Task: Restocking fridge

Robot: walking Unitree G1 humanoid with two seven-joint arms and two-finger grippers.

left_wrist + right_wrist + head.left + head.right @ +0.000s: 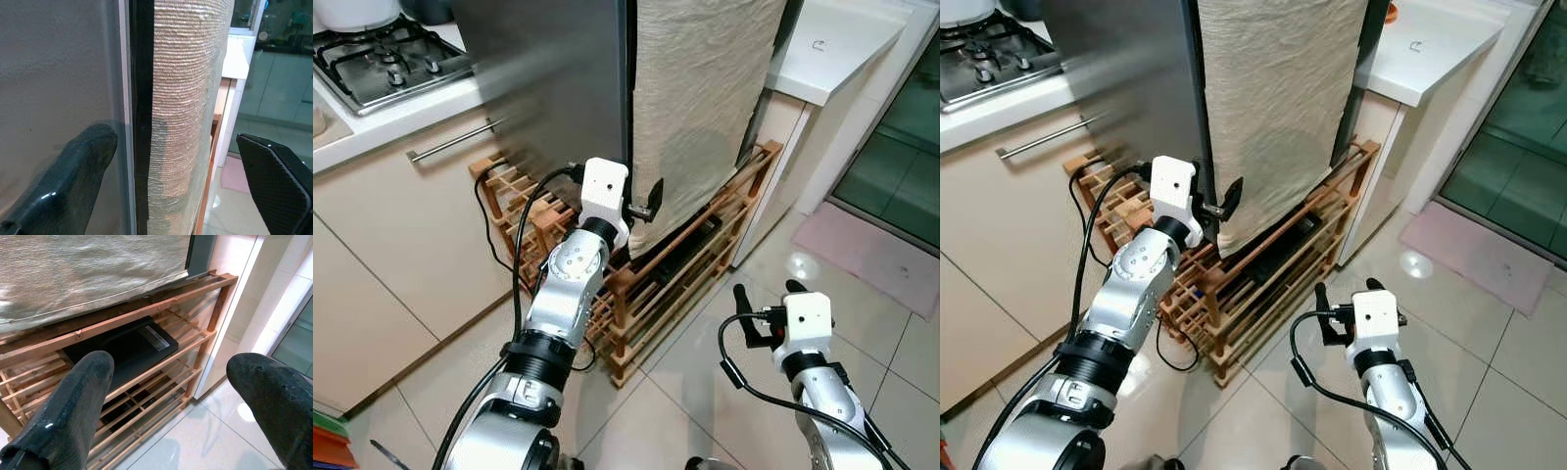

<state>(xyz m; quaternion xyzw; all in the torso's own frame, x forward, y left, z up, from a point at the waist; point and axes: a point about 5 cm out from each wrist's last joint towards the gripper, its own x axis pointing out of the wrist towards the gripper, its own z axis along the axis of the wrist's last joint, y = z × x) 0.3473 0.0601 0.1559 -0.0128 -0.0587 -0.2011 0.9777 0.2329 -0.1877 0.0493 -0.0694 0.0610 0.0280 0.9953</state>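
Far left: a steel gas hob (382,54) sits in the white countertop (401,113), cut off by the frame's top edge. Below it, a beige cabinet front carries a long metal bar handle (455,140).

Centre: the tall grey-steel fridge (558,88) stands closed; its top is out of frame. A beige woven cloth (700,98) hangs over its right-hand side, hiding the surface beneath.

The left gripper (641,208) is raised to the dark vertical seam beside the cloth's left edge. Its fingers are spread, one on the steel side, one past the cloth; contact cannot be confirmed.

A slatted wooden rack (675,264) stands at the fridge's base. A flat black box (122,350) lies on its upper shelf, below the rack's top rail.

Right: the right gripper (766,294) hangs low over the pale tiled floor (891,362), fingers spread, holding nothing
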